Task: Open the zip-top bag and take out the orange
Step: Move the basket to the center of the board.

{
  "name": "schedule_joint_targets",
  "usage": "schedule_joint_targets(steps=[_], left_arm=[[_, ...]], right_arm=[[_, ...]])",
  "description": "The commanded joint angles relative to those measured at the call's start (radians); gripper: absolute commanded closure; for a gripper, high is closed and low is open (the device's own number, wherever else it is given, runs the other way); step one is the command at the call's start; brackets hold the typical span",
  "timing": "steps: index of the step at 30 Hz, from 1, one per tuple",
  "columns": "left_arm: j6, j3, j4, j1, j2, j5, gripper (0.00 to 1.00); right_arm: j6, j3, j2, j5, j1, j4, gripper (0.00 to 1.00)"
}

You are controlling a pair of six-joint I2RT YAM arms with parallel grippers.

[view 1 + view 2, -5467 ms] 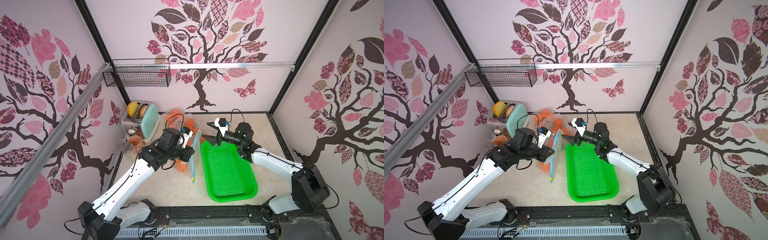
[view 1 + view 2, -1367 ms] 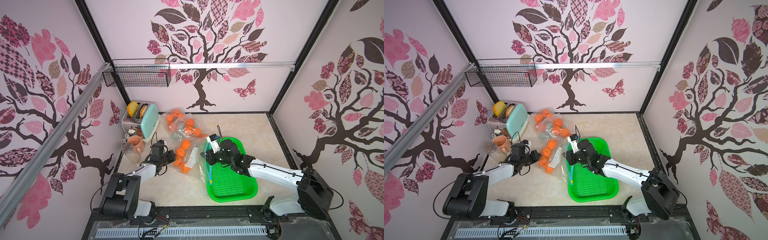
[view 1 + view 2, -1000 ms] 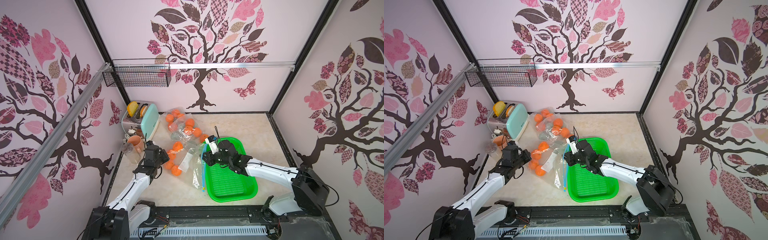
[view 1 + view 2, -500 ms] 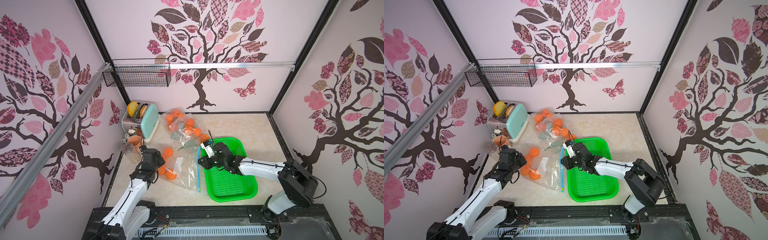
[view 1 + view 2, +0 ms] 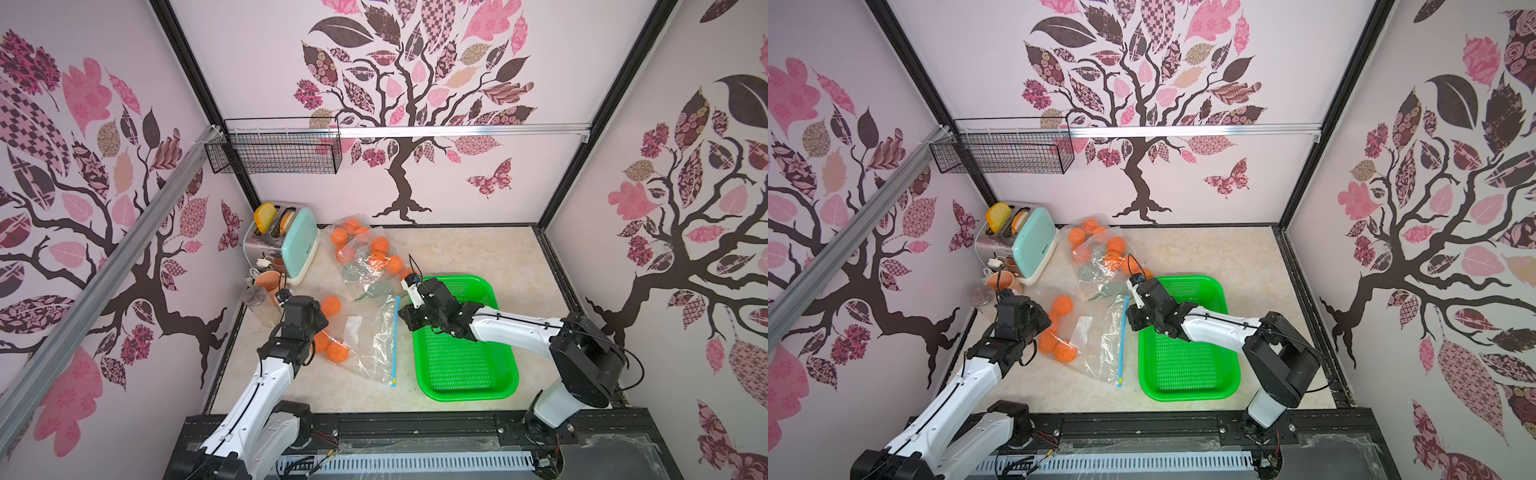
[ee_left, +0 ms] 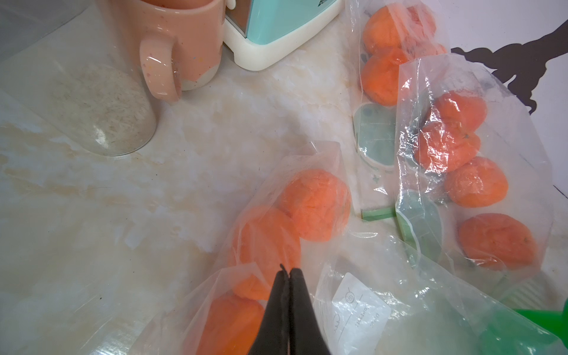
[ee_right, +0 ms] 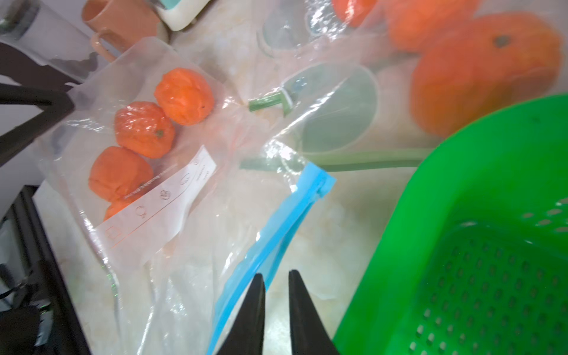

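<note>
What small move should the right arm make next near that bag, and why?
Probably move the right end effector to the right, to push the green basket away from the blue zip strip of the clear plastic zip-top bag: its jaws stand slightly apart right beside that strip, and the round orange fruits are inside the bag.

My left arm reaches from the front left corner of the bench up along its left edge, wrist tipped downward. My left tool has its fingers pressed together. My right arm lies low from the front right corner toward mid-bench. My right tool shows a narrow gap between its fingers.
</note>
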State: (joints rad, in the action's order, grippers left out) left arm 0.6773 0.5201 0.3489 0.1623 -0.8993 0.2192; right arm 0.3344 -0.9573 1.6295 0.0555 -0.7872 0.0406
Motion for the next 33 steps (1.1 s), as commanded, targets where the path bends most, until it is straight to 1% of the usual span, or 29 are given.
schedule_joint_targets(steps=[1,3,4,7,8,9,11,13,16,19,22,24,26,27,29,31,33], left_arm=[[-0.008,0.002,-0.022,-0.004,-0.009,-0.007,1.00],[-0.008,0.001,-0.025,-0.003,-0.015,-0.016,1.00],[-0.006,0.001,-0.027,-0.003,-0.017,-0.022,1.00],[-0.005,-0.006,-0.034,-0.004,-0.018,-0.032,1.00],[-0.005,-0.010,-0.038,-0.004,-0.016,-0.033,1.00],[-0.004,-0.012,-0.040,-0.004,-0.015,-0.032,1.00],[-0.003,-0.015,-0.050,-0.004,-0.010,-0.035,1.00],[-0.002,-0.015,-0.055,-0.004,-0.010,-0.041,1.00],[-0.003,-0.015,-0.059,-0.005,-0.010,-0.055,1.00],[-0.002,-0.021,-0.070,-0.005,-0.012,-0.063,1.00],[-0.002,-0.024,-0.073,-0.004,-0.014,-0.069,1.00],[-0.002,-0.025,-0.074,-0.005,-0.015,-0.074,1.00],[-0.004,-0.027,-0.073,-0.005,-0.009,-0.075,1.00],[-0.003,-0.028,-0.072,-0.005,-0.005,-0.071,1.00],[-0.002,-0.031,-0.071,-0.005,0.006,-0.066,1.00],[-0.003,-0.030,-0.070,-0.005,0.014,-0.064,1.00],[-0.003,-0.032,-0.069,-0.005,0.019,-0.061,1.00]], right_arm=[[-0.034,0.015,0.019,-0.181,0.055,-0.194,0.80],[-0.040,0.009,0.001,-0.213,0.080,-0.198,0.79],[-0.047,0.002,-0.014,-0.202,0.089,-0.193,0.76],[-0.054,-0.035,-0.080,-0.121,0.085,-0.209,0.60],[-0.044,-0.050,-0.106,-0.110,0.085,-0.228,0.53],[-0.031,-0.059,-0.129,-0.131,0.085,-0.247,0.47],[0.001,-0.061,-0.188,-0.230,0.085,-0.293,0.39],[0.027,-0.035,-0.238,-0.291,0.086,-0.324,0.35],[0.073,0.048,-0.299,-0.349,0.089,-0.326,0.32],[0.145,0.091,-0.296,-0.407,0.095,-0.352,0.31],[0.206,0.098,-0.235,-0.418,0.102,-0.359,0.29],[0.236,0.082,-0.174,-0.379,0.116,-0.351,0.27],[0.241,0.049,-0.103,-0.330,0.118,-0.335,0.27],[0.240,0.027,-0.073,-0.327,0.118,-0.335,0.29],[0.207,-0.026,-0.009,-0.320,0.117,-0.343,0.36],[0.169,-0.073,0.031,-0.374,0.120,-0.352,0.49],[0.121,-0.109,0.061,-0.396,0.144,-0.327,0.58]])
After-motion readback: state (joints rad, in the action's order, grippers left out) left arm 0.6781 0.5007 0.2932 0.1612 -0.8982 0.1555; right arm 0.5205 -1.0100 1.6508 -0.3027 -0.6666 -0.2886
